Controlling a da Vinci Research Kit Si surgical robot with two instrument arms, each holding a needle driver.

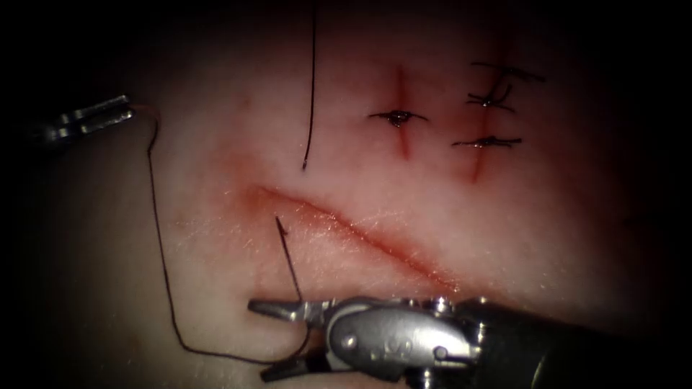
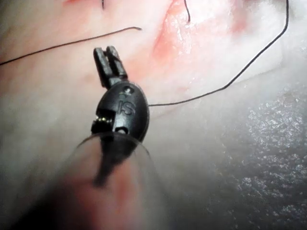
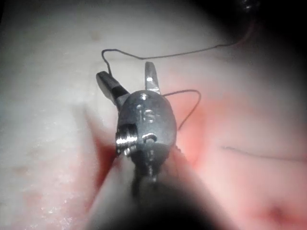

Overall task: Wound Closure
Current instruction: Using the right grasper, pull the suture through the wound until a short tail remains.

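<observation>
The tissue carries a long slanting cut. Dark thread leaves the tissue just left of the cut and drops to my right tool. That tool lies below the cut, its jaws open, and holds nothing; the thread passes between them. From there the thread loops left and up to my left tool, far left of the cut, with its jaws shut on the curved needle at the thread's end. The left wrist view has the left tool shut. The right wrist view has the right tool open, thread curling beside it.
Two short cuts at the upper right are closed with knotted stitches. A loose strand of thread hangs down from the top to just above the long cut. Red fluid stains the cut's edges.
</observation>
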